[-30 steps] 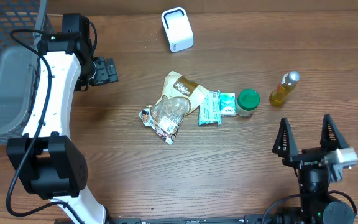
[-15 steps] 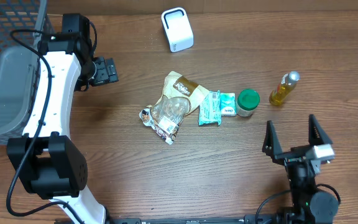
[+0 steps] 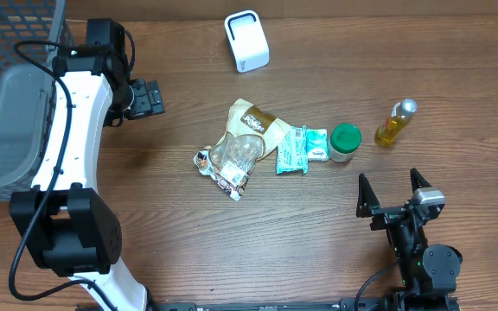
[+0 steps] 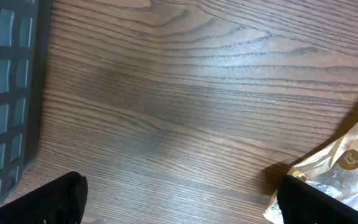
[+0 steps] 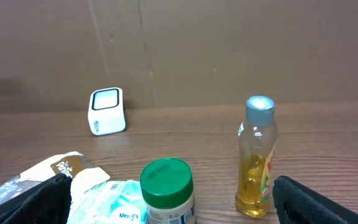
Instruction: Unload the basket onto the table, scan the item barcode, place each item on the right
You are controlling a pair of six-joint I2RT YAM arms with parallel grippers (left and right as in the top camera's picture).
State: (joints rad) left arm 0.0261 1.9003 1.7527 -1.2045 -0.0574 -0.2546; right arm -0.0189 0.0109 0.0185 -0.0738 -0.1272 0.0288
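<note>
The left gripper [image 3: 155, 98] hung over bare wood at about 10 o'clock on the table [image 3: 344, 69], its jaws spread wide with nothing between them. Its wrist camera showed wood grain, the mesh wall of the basket [image 4: 5, 93] at 9 o'clock and a corner of the snack bag [image 4: 352, 160] at 4 o'clock. The right gripper [image 3: 389, 183] stood at about 5 o'clock on the table, jaws likewise wide apart and empty, pointing toward 12.

The items lay in a loose row across the middle, apart from both arms. The tan-and-white snack bag sat at the centre, with a clear wrapper [image 3: 227, 164] overlapping its 7 o'clock end; its contents were too blurred to name, possibly sweets. Just beside the bag at 3 o'clock lay a green-and-white wipes pack [image 3: 302, 149], then a jar [image 3: 345, 142] with a green lid close against the pack. A bottle [image 3: 395, 123] of yellow liquid with a grey cap stood upright farther toward 3 o'clock, apart from the jar. The white scanner [image 3: 246, 41] stood at 12 o'clock near the far edge, well apart from the row.
</note>
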